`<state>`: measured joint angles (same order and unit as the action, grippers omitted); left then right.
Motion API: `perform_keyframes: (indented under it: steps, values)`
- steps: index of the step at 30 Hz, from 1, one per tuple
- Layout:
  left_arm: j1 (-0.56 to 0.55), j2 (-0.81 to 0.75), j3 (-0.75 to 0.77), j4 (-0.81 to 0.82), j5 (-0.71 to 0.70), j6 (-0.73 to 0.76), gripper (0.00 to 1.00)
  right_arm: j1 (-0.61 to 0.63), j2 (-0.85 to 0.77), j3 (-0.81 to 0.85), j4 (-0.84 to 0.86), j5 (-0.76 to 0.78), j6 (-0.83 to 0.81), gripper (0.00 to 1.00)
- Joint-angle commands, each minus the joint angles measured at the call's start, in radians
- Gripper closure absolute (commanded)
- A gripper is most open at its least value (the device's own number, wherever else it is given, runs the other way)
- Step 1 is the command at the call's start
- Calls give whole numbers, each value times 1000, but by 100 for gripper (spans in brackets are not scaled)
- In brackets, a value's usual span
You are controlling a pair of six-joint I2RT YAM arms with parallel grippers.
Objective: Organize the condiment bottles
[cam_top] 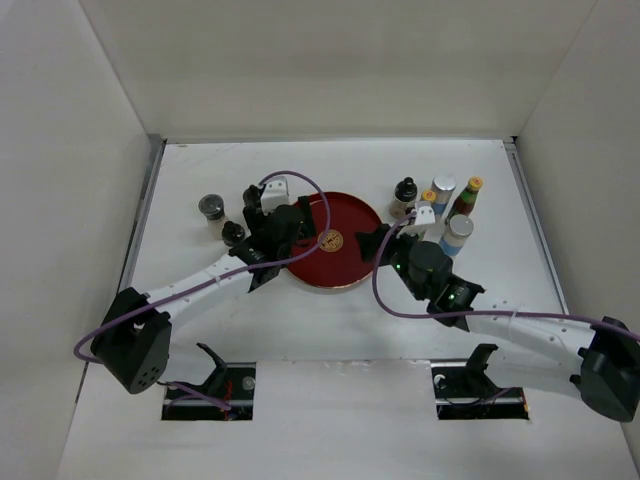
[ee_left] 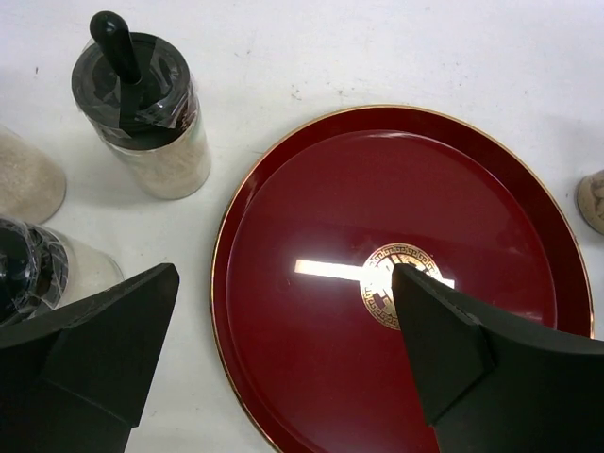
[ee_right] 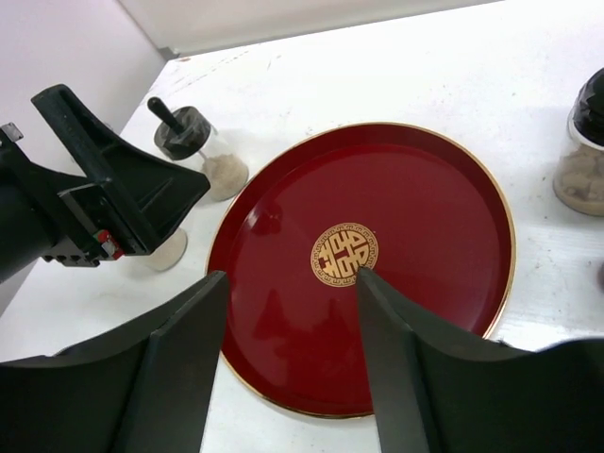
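White tabletop (cam_top: 330,330), plain white panels (cam_top: 330,60) enclosing back and both sides, soft even light

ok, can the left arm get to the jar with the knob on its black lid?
Probably yes. The left gripper is open over the rim of the tray; the jar stands upright ahead and to its left, bare table between. A second jar close beside the gripper could get bumped.

The left end effector (ee_left: 283,283), jaws spread wide and empty, hangs over the left edge of a round, gold-rimmed red lacquer tray (ee_left: 377,179). On the white tabletop (ee_left: 330,47) left of it stand a clear black-lidded glass jar of pale granules (ee_left: 142,113) and a second black-capped jar (ee_left: 33,264), partly hidden.
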<state>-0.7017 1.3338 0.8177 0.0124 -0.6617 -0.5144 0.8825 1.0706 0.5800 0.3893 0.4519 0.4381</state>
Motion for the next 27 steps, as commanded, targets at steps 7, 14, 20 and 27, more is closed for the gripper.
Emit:
perform_keyframes:
  steps: [7,14,20,27]
  values:
    - [-51,-39,-64,115,56,4,0,-50,-80,127,-116,21,-36,84]
    - [-135,-61,-109,188,-10,73,0,-139,-70,274,-358,223,-51,90]
    - [-146,-126,-206,325,37,59,0,-274,-64,336,-440,261,-91,81]
    - [-103,-156,-285,419,192,7,57,-356,50,411,-478,225,-157,41]
